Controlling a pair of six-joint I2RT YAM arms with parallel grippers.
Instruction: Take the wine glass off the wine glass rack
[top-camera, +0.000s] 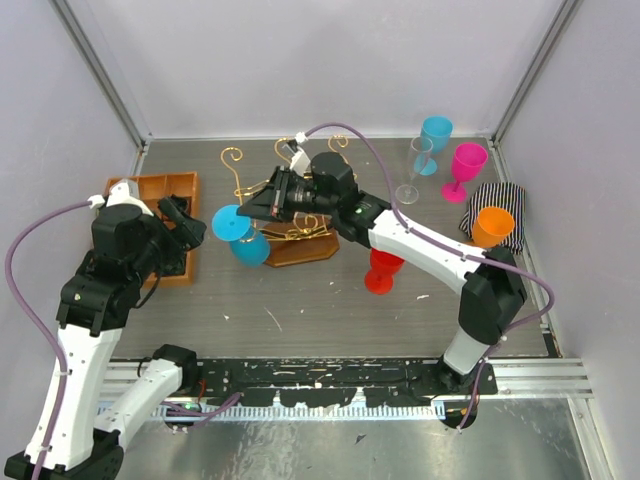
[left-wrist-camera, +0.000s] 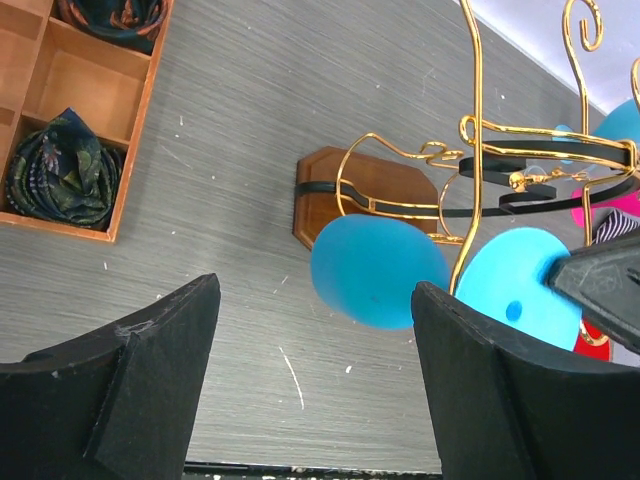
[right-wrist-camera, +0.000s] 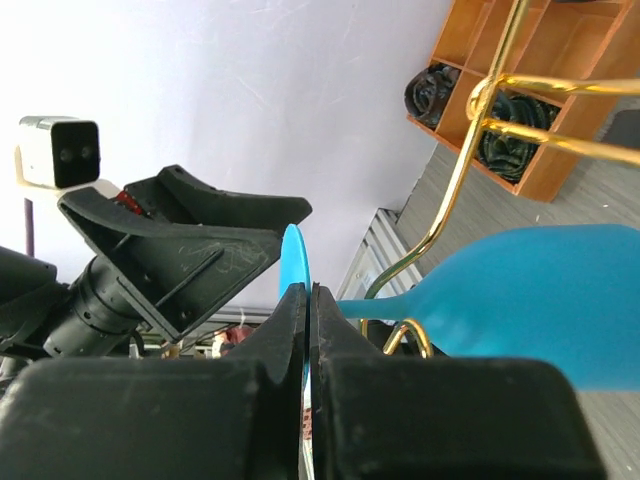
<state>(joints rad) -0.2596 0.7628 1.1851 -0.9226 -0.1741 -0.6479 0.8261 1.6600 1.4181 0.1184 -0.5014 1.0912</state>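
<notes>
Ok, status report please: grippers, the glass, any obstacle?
Right gripper shut on foot of blue wine glass. Left gripper open, empty. Glass not clear of wine glass rack: gold wire beside stem.

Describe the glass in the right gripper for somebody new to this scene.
Find the gold wire rack on a brown wooden base. At it, the blue wine glass tilts sideways; unlike other glasses, its foot is pinched by the right gripper.

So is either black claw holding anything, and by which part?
The right gripper is shut on the blue plastic wine glass, pinching the edge of its flat round foot. The left gripper is open, holding nothing.
</notes>
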